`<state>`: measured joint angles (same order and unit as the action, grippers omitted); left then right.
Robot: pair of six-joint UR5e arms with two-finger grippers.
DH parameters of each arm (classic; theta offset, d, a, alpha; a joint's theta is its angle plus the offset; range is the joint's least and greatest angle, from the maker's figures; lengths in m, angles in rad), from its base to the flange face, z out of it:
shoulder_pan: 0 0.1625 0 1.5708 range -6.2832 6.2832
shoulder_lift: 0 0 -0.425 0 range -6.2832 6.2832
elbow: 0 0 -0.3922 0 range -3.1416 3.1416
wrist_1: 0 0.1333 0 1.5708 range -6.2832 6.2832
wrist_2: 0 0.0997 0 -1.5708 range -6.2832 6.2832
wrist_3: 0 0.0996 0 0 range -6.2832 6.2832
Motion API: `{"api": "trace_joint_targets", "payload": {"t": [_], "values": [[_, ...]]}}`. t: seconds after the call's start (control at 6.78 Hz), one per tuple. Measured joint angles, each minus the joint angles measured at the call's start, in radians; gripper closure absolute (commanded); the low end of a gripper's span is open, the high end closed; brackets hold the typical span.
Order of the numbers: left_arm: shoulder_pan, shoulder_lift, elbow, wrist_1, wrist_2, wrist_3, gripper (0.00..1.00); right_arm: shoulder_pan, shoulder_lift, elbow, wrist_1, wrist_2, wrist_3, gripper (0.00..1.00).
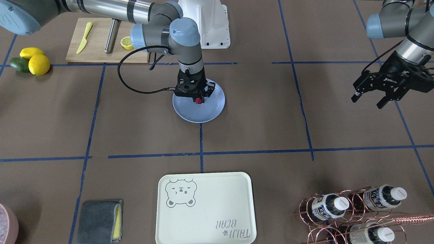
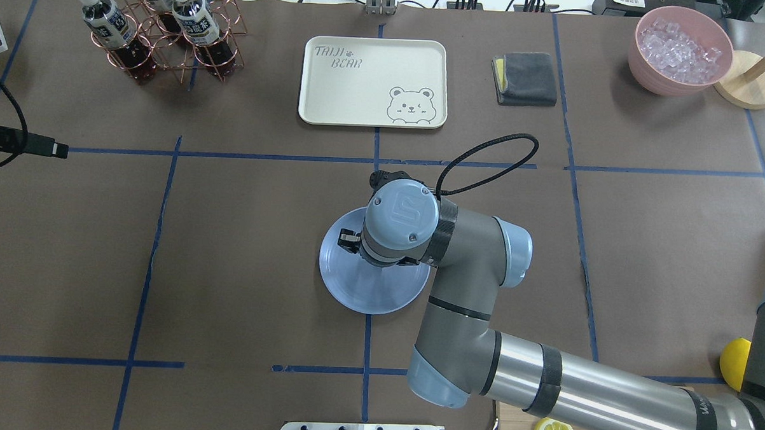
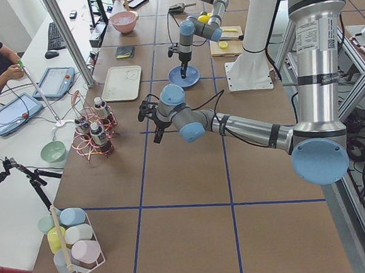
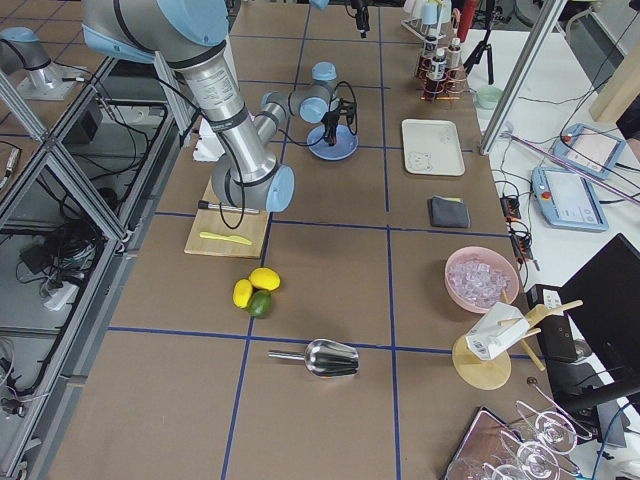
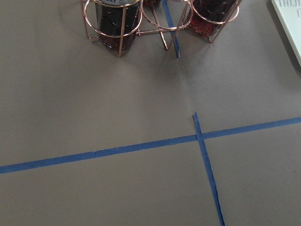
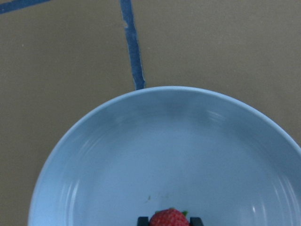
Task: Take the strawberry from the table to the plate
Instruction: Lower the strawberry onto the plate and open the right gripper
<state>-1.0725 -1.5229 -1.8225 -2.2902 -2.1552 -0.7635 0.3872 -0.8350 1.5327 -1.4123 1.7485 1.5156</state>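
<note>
The light-blue plate (image 1: 203, 113) (image 2: 348, 284) (image 6: 164, 150) lies on the brown table (image 1: 257, 112) near its middle. My right gripper (image 1: 199, 100) points straight down over the plate and is shut on the red strawberry (image 1: 198, 100) (image 6: 168, 218), held just above the plate's surface. In the overhead view the right wrist (image 2: 400, 223) hides the berry. My left gripper (image 1: 368, 99) hangs open and empty above the table, far to the side of the plate. The left wrist view shows only tape lines, a bottle rack and a corner of the cream tray.
A cream bear tray (image 1: 205, 207) lies at the table's operator side, with a grey cloth (image 1: 100, 221) and a copper bottle rack (image 1: 352, 210) either side. Lemons and an avocado (image 1: 30, 61), a cutting board (image 1: 98, 40) with knife and half lemon sit near the robot base.
</note>
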Motion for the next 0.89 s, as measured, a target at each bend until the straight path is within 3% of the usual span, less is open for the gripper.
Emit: {"api": "trace_joint_targets", "payload": {"t": [0.15, 0.3, 0.89], "values": [[-0.001, 0.001, 0.0, 0.0, 0.0, 0.002, 0.0, -0.002, 0.001, -0.002, -0.001, -0.001, 0.0, 0.31], [-0.001, 0.001, 0.001, 0.0, 0.0, 0.002, 0.0, -0.003, 0.004, -0.003, -0.003, -0.002, 0.0, 0.0], [-0.002, 0.003, 0.005, 0.0, 0.0, 0.004, 0.0, 0.004, 0.005, 0.024, -0.05, -0.006, -0.009, 0.0]]}}
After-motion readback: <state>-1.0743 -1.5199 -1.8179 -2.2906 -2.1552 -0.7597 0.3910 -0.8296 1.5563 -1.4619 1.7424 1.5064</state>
